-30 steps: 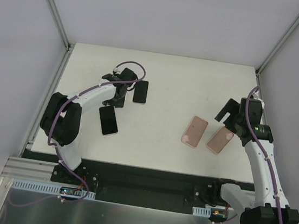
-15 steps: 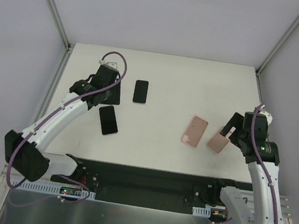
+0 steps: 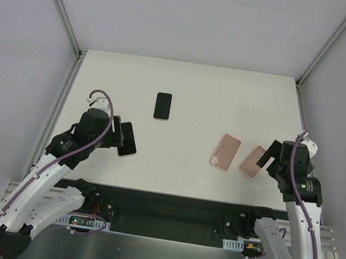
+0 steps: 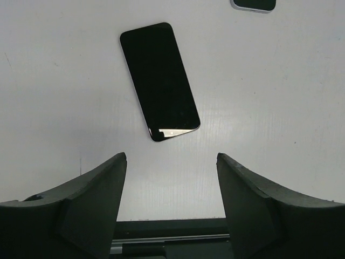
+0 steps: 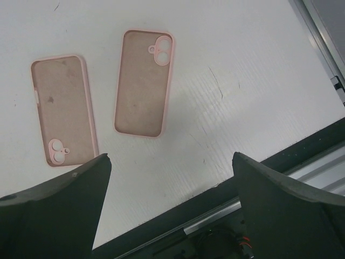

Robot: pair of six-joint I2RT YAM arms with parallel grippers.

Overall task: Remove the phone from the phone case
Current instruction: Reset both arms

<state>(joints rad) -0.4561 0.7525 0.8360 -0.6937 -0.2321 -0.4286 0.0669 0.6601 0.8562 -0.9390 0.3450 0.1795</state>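
Compared with a second ago, the left arm is pulling back from the far phone (image 3: pixel 162 105) toward the table's (image 3: pixel 198 82) 8 o'clock edge, and the right arm is retreating toward 4 o'clock. Both phones and both cases (image 5: pixel 144 83) are lying where they lay before.

The left gripper (image 4: pixel 171 162) is hovering with its jaws parted and widening, holding nothing; the near phone (image 4: pixel 159 81) is lying screen up at its 12 o'clock, apart from the fingers. The right gripper (image 5: pixel 170 157) is standing wide open and empty above the two cases, which are lying hollow side up at the table's 3 o'clock, with no phone in them.
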